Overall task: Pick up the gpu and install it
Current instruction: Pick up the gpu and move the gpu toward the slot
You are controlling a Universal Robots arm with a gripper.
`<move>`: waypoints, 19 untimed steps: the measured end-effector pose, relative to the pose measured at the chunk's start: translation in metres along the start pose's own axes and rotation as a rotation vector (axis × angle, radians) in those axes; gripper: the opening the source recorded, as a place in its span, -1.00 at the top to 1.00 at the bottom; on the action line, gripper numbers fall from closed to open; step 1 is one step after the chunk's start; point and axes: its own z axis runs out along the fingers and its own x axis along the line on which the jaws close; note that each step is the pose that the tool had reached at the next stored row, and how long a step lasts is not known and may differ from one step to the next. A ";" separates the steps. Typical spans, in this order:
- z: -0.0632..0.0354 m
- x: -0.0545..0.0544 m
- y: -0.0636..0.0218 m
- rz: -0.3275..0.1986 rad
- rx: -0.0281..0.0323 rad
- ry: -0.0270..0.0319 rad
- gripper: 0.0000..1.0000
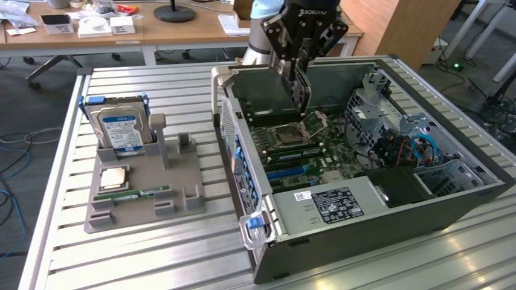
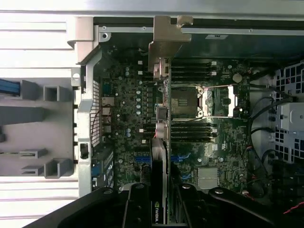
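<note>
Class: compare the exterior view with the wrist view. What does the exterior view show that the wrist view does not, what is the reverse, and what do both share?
Exterior view: the hard drive in its blue frame, the memory stick and a processor chip on the grey holder beside the case, with desks behind.
Wrist view: the gpu's pale bracket seen end-on, and a logo on the card's edge.
Shared: the hand gripping the gpu edge-down over the motherboard, near the processor socket.
</note>
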 end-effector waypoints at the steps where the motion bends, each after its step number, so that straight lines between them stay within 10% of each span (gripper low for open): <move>1: 0.0001 -0.003 0.0001 0.000 0.0000 0.0000 0.48; 19: 0.0013 -0.044 0.0014 0.000 -0.0001 0.0000 0.48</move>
